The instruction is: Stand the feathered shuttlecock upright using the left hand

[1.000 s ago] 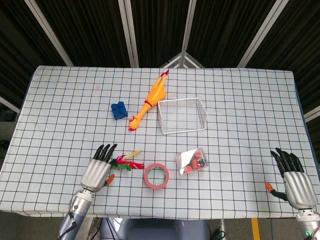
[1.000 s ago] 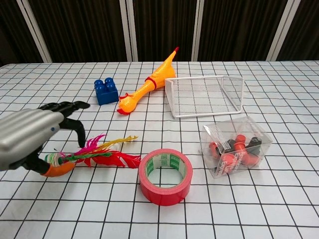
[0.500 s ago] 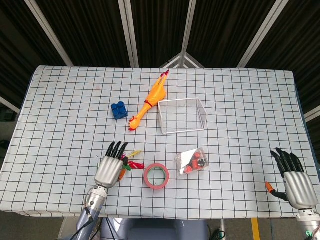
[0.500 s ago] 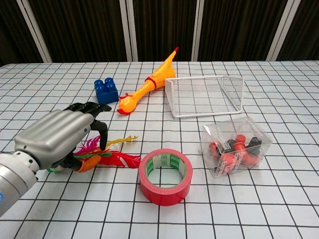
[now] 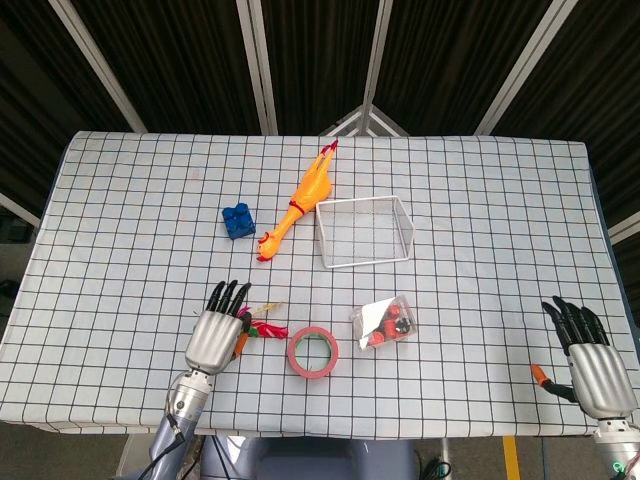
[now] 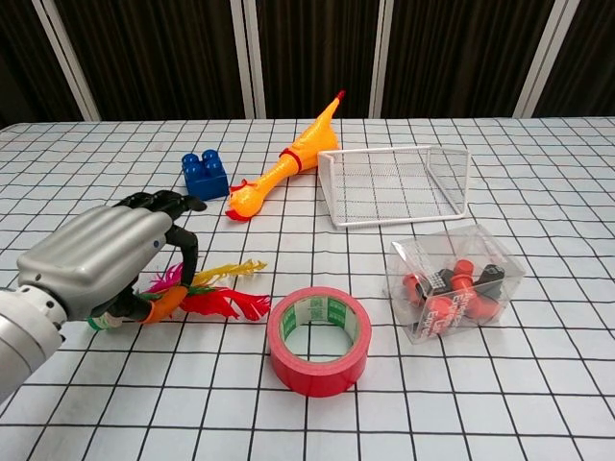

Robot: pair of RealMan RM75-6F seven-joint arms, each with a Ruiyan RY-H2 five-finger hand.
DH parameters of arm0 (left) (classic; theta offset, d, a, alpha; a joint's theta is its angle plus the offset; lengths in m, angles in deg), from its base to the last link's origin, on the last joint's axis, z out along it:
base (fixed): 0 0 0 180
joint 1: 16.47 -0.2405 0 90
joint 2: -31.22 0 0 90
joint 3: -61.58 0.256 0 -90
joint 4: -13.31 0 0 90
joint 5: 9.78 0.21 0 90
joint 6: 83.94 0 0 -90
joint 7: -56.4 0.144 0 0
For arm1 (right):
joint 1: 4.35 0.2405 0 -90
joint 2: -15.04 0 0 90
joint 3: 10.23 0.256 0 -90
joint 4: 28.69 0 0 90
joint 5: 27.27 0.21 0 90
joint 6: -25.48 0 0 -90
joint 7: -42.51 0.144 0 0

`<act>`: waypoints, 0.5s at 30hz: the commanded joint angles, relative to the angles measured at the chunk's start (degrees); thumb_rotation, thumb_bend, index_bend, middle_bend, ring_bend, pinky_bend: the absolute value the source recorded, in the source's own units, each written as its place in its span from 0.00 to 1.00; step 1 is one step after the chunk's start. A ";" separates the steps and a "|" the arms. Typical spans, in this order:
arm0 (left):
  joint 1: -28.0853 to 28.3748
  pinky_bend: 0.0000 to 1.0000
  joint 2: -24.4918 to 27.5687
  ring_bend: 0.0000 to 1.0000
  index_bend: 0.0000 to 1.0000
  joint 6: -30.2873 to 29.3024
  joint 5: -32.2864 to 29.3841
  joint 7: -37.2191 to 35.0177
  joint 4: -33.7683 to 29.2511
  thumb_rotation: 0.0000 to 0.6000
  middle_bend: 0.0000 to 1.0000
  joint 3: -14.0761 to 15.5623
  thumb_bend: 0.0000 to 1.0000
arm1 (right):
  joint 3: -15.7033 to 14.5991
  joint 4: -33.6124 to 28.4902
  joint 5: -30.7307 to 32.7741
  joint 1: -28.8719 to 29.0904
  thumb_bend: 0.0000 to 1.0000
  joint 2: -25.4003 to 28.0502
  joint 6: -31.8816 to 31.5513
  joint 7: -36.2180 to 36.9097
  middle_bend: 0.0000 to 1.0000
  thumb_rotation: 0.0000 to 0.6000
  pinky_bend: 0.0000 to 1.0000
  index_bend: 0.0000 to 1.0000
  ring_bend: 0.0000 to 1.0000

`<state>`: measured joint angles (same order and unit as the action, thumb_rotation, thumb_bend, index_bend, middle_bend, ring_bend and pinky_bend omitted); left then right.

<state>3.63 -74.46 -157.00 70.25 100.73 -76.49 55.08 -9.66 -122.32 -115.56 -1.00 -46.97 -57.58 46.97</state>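
Note:
The feathered shuttlecock lies on its side on the checked cloth, with red, pink and yellow feathers pointing right toward the tape roll. In the head view only the feathers of the shuttlecock show. My left hand covers its base end, fingers curled down over the stem and the orange-tipped thumb pressed against it from the near side. Seen from above, the left hand is at the front left of the table. My right hand hovers over the front right corner, fingers apart, holding nothing.
A red tape roll lies just right of the feathers. A clear box of small parts stands further right. Behind are a white wire basket, a rubber chicken and a blue brick.
My left hand moved right from beside the shuttlecock to over its base, and its fingers curled down around the stem. The feathers shifted slightly. The right hand stayed still.

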 commanded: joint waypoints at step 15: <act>0.32 0.00 11.62 0.00 0.58 -3.18 3.89 -2.69 -12.15 1.00 0.07 -1.40 0.61 | -0.05 -0.11 0.00 -0.12 0.34 0.01 -0.10 -0.03 0.00 1.00 0.00 0.00 0.00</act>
<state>4.11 -63.80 -160.07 73.93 98.44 -87.86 53.32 -9.70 -122.43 -115.56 -1.12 -46.96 -57.69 46.95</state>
